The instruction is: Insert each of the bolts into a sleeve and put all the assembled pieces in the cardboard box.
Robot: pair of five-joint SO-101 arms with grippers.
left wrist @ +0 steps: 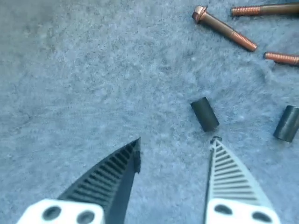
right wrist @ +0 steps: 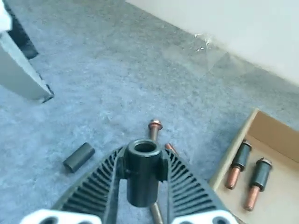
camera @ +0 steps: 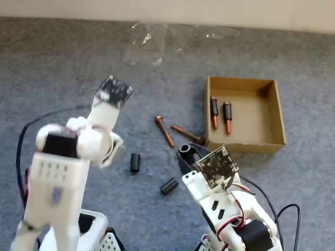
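My right gripper [camera: 187, 152] [right wrist: 142, 158] is shut on a black sleeve [right wrist: 142, 171], held upright with its open end up, just left of the cardboard box [camera: 277, 112]. Two assembled pieces [camera: 220, 114] lie inside the box. Two copper bolts [camera: 164, 130] [camera: 187, 134] lie on the carpet beyond the held sleeve. My left gripper [camera: 116, 151] [left wrist: 175, 149] hangs open over the carpet. A loose black sleeve [left wrist: 204, 114] [camera: 135, 162] lies just past its white fingertip [left wrist: 216, 145]. Another loose sleeve [left wrist: 286, 123] [camera: 168, 185] lies farther right.
A clear plastic bag [camera: 146, 42] lies at the far edge of the grey carpet. The left arm's white body [camera: 57, 172] stands at the front left. Cables [camera: 285, 212] trail by the right arm's base. Open carpet stretches left of the bolts.
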